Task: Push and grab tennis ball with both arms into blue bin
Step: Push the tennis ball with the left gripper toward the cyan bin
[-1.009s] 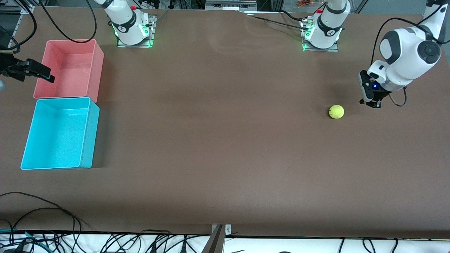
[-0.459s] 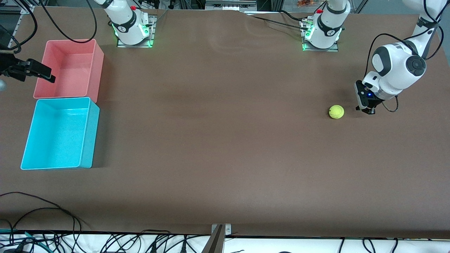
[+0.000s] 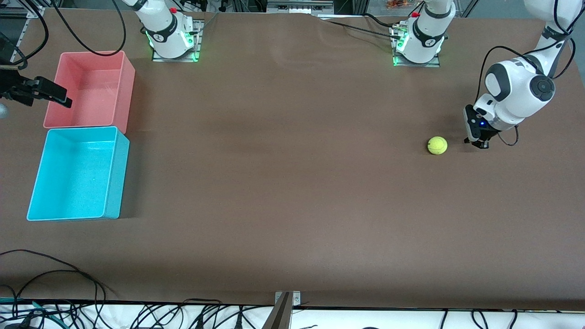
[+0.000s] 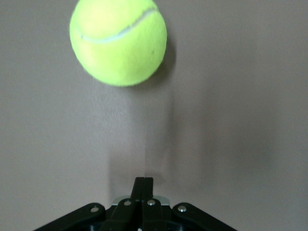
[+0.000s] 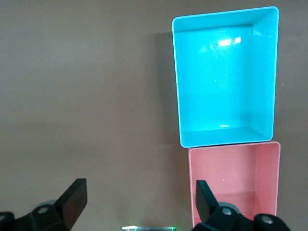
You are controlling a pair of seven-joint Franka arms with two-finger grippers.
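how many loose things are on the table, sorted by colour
yellow-green: 1, the tennis ball
blue: 1, the blue bin
pink: 1, the pink bin
total: 3

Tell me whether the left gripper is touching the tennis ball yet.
Apart. In the left wrist view bare table shows between the shut left gripper and the tennis ball; the front view shows the same gap.
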